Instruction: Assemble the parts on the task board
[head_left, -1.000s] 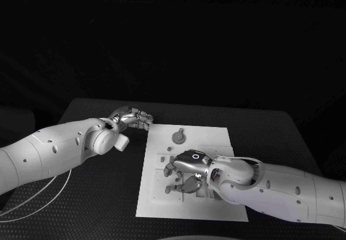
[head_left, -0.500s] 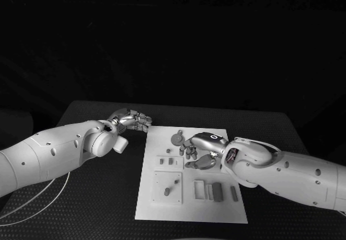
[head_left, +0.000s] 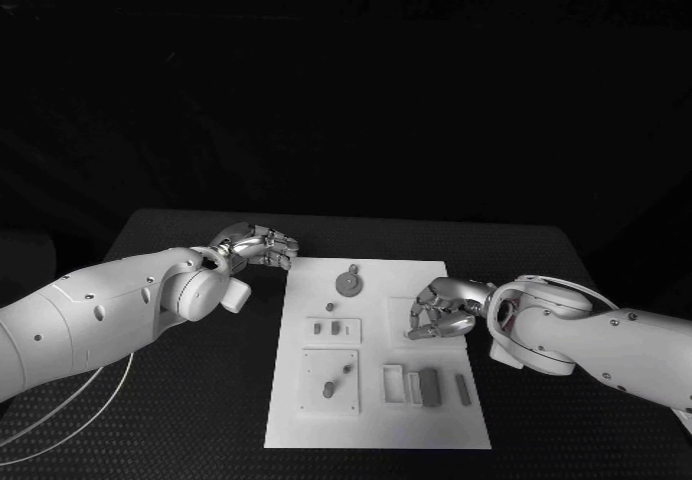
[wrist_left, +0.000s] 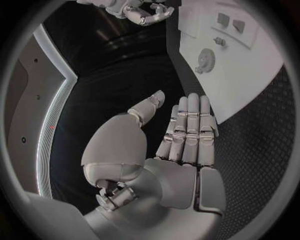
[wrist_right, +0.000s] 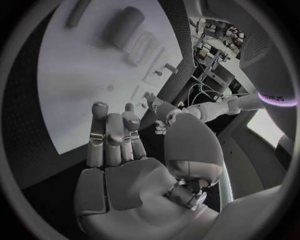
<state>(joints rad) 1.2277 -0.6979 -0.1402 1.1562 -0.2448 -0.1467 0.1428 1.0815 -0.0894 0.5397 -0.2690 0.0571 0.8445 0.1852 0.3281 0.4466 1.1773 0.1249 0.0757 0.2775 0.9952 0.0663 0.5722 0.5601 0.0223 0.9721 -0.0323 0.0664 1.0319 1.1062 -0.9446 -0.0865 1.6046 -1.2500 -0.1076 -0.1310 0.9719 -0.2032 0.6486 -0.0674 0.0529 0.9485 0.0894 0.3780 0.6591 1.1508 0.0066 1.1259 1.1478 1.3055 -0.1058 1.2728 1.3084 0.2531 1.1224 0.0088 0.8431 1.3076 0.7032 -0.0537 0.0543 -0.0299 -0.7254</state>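
White task board (head_left: 378, 400) with small grey parts (head_left: 430, 384) on it

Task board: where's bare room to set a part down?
Free: task board near strip below the slotted plate; far right corner beyond the right hand. Crowded: the middle, between gear and bars.

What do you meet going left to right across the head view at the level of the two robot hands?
Silver left robot hand → round grey gear-like part on the white rectangular task board → silver right robot hand.
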